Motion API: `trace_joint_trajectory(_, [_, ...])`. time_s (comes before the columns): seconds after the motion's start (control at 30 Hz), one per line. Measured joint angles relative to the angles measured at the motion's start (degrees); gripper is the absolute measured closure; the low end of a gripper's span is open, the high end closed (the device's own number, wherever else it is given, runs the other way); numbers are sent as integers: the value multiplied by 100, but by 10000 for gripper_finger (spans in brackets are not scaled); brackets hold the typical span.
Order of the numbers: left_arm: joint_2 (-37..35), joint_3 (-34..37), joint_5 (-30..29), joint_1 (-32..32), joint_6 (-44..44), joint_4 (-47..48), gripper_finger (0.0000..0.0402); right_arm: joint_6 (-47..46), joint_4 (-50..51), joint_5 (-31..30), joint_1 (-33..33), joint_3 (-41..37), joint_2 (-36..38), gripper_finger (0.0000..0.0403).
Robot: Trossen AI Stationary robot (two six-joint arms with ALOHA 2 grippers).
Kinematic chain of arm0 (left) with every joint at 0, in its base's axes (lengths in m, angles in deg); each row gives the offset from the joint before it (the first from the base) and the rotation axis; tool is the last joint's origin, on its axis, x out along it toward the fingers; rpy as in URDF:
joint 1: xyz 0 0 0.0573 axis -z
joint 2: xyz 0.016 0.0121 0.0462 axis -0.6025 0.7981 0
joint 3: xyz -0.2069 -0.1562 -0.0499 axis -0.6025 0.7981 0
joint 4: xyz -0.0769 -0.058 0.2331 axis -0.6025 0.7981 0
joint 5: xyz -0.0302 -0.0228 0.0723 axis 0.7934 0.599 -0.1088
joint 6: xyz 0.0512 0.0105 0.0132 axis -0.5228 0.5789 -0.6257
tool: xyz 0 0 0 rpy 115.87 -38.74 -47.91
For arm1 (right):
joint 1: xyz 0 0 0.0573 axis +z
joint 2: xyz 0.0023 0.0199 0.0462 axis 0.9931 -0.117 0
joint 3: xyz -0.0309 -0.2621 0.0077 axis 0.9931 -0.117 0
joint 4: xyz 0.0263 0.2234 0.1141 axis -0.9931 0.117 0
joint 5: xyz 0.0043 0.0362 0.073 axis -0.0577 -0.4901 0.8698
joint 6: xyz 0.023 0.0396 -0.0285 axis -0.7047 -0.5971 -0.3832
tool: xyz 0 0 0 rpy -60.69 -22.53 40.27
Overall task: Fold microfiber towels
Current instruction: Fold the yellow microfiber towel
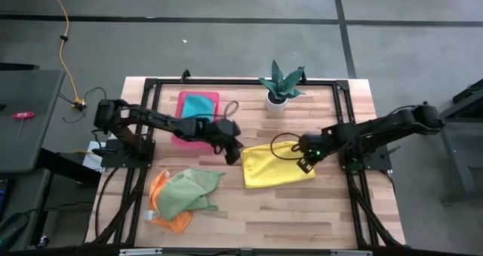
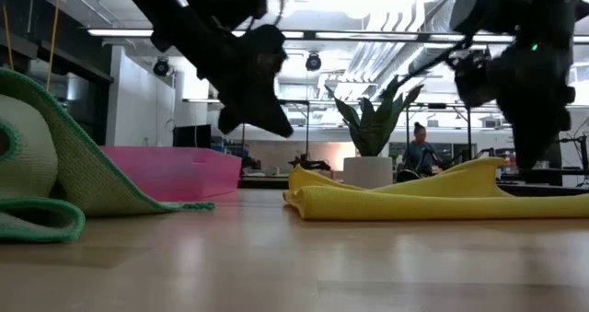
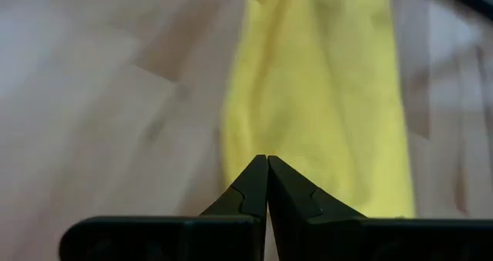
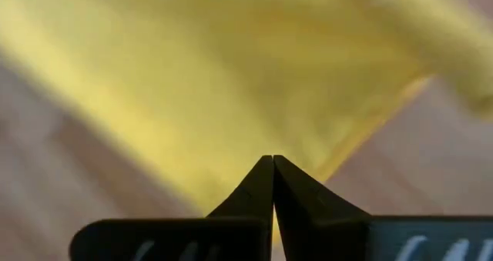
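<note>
One folded yellow towel [image 1: 277, 165] lies flat at the centre of the wooden desk [image 1: 317, 203], long axis left to right. The left gripper [image 1: 235, 157] hangs just off its left edge, the right gripper [image 1: 305, 164] above its right end; both are pressed together, holding nothing. The light green towel [image 1: 184, 191] lies lower left.

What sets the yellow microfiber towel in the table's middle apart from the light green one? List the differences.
1. The yellow microfiber towel lies alone on bare wood; the light green microfiber towel rests on an orange cloth.
2. The yellow one is a neat folded rectangle; the green one is crumpled and irregular.
3. Both grippers hover by the yellow one; none is near the green.
Both are soft, plain-coloured cloths.
</note>
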Motion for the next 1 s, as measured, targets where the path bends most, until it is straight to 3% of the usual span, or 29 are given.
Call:
trace_joint_trajectory(0.23, [950, -530, 27, 273, -164, 21, 402, -982, -624, 281, 933, -132, 158, 403])
trace_joint_trajectory(0.37, [1250, -709, 8, 222, -125, -1, 402, -1999, -1216, -133, 1407, -518, -89, 403])
trace_joint_trajectory(0.53, [1407, -734, -121, 52, -132, 1, 402, -2620, -1438, -802, 1635, -717, -311, 403])
trace_joint_trajectory(0.7, [1578, -733, -73, -109, -270, 129, 402, -2718, -1584, -920, 1635, -717, -478, 403])
trace_joint_trajectory(1.0, [1471, -720, -281, -510, -831, 677, 402, -2616, -1650, -502, 1770, -695, -939, 403])
